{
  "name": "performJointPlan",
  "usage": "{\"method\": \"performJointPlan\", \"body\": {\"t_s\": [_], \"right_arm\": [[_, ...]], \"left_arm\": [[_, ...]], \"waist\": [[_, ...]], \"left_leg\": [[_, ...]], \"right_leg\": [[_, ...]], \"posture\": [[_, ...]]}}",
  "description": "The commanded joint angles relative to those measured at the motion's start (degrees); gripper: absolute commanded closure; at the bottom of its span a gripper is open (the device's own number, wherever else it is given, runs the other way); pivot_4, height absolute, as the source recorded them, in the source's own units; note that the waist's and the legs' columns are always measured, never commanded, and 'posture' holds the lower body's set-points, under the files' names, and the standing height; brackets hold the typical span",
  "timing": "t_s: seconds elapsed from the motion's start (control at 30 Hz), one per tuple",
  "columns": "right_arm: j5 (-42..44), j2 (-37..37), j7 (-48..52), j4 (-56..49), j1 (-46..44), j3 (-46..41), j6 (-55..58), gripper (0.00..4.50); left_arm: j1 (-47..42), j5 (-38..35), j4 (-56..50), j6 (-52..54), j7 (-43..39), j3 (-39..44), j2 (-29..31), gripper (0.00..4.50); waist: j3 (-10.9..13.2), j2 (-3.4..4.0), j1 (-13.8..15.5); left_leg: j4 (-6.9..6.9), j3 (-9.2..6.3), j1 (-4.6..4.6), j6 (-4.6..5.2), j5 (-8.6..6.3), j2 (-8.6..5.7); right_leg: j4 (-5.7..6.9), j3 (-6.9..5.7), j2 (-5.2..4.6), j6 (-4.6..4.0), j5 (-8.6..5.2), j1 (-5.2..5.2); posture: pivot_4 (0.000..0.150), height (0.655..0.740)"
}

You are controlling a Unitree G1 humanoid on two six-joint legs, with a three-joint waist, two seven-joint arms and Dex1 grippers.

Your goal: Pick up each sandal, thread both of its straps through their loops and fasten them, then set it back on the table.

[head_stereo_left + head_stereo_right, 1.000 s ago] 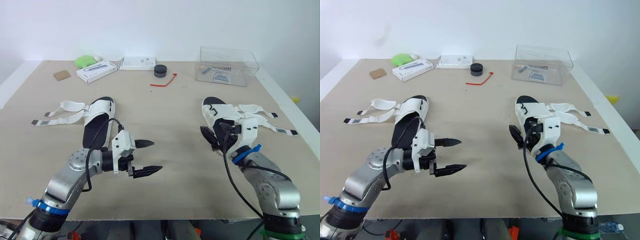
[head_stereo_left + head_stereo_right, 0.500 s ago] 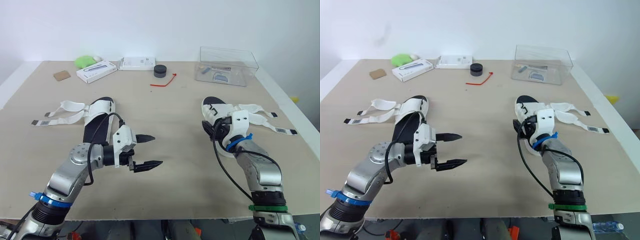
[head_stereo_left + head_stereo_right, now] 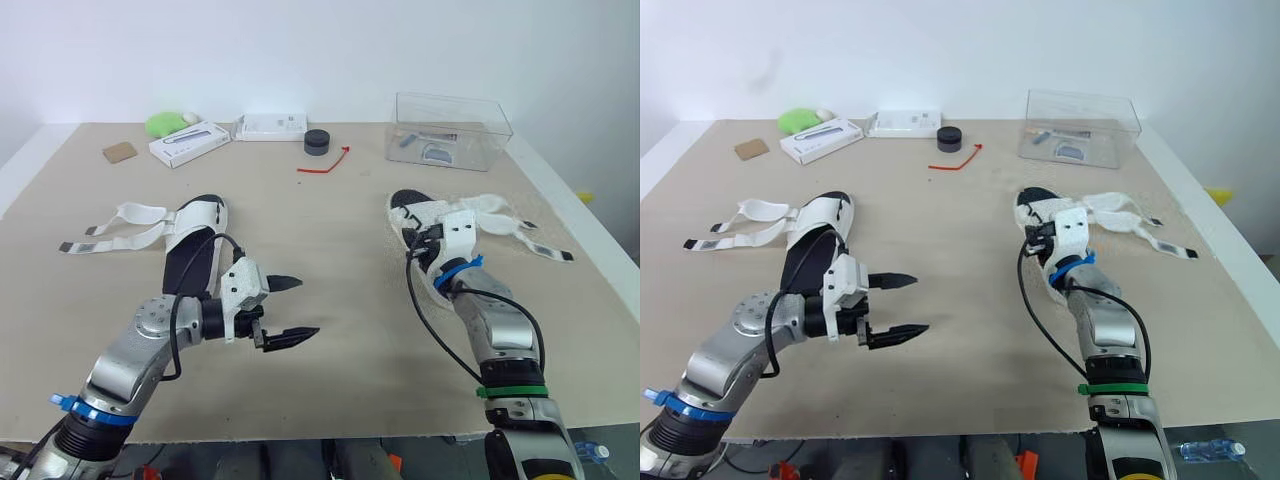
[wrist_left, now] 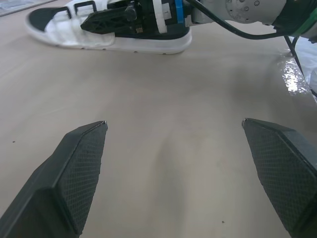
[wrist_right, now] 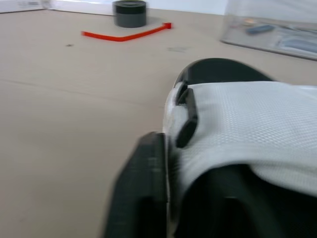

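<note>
left gripper (image 3: 310,307): spread wide apart, hovering over bare table (image 3: 360,385) by the near edge, left of middle.
left sandal (image 3: 200,217): flat on the table just beyond the left gripper's wrist; near end hidden behind that arm and its cable (image 3: 205,262); long straps (image 3: 115,228) unfastened, trailing toward the left edge.
right gripper (image 3: 416,242): clamped on the white mesh upper of the right sandal, one finger (image 5: 148,188) pressed against its outer side.
right sandal (image 3: 428,212): right of middle, toward the right edge; loose straps (image 3: 1118,213) splayed toward that edge.
red strip (image 3: 325,163): past mid-table, just beside the black puck (image 3: 317,141).
clear box (image 3: 450,130): far right corner, small items inside, well apart from the right sandal.
white boxes (image 3: 190,143): along the far edge, left of the puck.
green lump (image 3: 165,123): far left corner, touching the nearer white box.
brown square (image 3: 119,152): near the far left corner.
</note>
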Motion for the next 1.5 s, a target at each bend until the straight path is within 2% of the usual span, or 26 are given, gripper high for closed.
{"method": "performJointPlan", "body": {"t_s": [0.03,0.1,0.2,0.37,0.47,0.57,0.8,1.1,1.5], "right_arm": [[1.51,-0.67,4.70,-1.67,-1.70,1.17,1.85,4.48],[3.80,-1.54,9.23,-3.92,-1.91,1.99,5.18,4.48],[8.74,-5.62,21.75,-10.34,-1.34,5.30,9.71,4.48],[14.87,-16.34,42.76,-18.33,0.12,10.04,13.52,4.48],[14.46,-21.26,53.56,-20.84,0.76,14.31,9.34,4.48],[11.34,-22.83,59.70,-20.41,1.03,17.97,2.22,4.48],[11.65,-18.24,61.00,-20.82,0.59,21.11,0.79,4.48],[11.31,-16.73,59.71,-22.36,3.65,22.12,1.13,4.48],[9.71,-16.70,60.38,-18.48,3.93,21.81,-1.76,4.48]], "left_arm": [[0.73,-1.54,-3.23,0.33,0.50,1.36,0.20,0.00],[0.68,-1.64,-3.16,0.28,0.68,1.75,0.10,0.00],[0.17,-2.55,-2.83,0.46,0.75,3.19,0.43,0.00],[1.06,-4.19,-2.67,0.32,-1.42,6.37,3.39,0.00],[1.94,-6.10,-2.64,1.31,-2.34,8.42,4.99,0.00],[2.82,-6.02,-2.13,0.75,-2.07,8.68,4.99,0.00],[6.94,-7.84,-7.89,2.77,-0.81,9.00,5.82,0.00],[11.59,-7.71,-8.71,2.41,0.04,13.05,8.44,0.00],[10.47,-5.61,-7.88,0.27,-1.67,10.25,9.11,0.00]], "waist": [[0.00,0.00,-0.03],[0.00,0.00,-0.03],[0.02,0.03,-0.06],[0.10,0.13,0.33],[0.11,0.12,0.42],[0.11,0.09,0.42],[0.14,0.05,0.53],[0.14,0.05,0.54],[0.14,0.05,0.63]], "left_leg": [[0.00,0.01,0.01,0.00,0.00,0.01],[0.00,0.00,0.02,0.00,0.00,0.02],[0.00,0.01,0.02,0.00,0.00,0.03],[-0.05,-0.04,-0.06,0.06,-0.04,0.03],[-0.03,-0.03,-0.07,0.16,-0.11,0.00],[-0.02,0.00,-0.06,0.18,-0.15,-0.02],[0.00,-0.03,-0.07,0.16,-0.14,0.00],[0.02,-0.02,-0.06,0.16,-0.14,-0.01],[0.02,-0.02,-0.04,0.15,-0.14,-0.02]], "right_leg": [[0.00,0.01,0.01,-0.01,0.00,0.00],[0.01,0.00,0.02,-0.03,0.02,0.00],[0.01,0.01,0.05,-0.04,0.02,-0.01],[-0.01,-0.04,0.07,-0.04,-0.04,-0.07],[-0.05,-0.06,-0.01,0.02,-0.10,-0.06],[-0.08,-0.06,-0.03,0.09,-0.14,-0.05],[-0.05,-0.07,-0.03,0.05,-0.14,-0.06],[-0.04,-0.11,-0.09,0.02,-0.15,-0.06],[-0.03,-0.15,-0.08,0.01,-0.14,-0.03]], "posture": [[0.150,0.7400],[0.150,0.7400],[0.150,0.7400],[0.150,0.7400],[0.150,0.7400],[0.150,0.7400],[0.150,0.7400],[0.150,0.7400],[0.150,0.7400]]}}
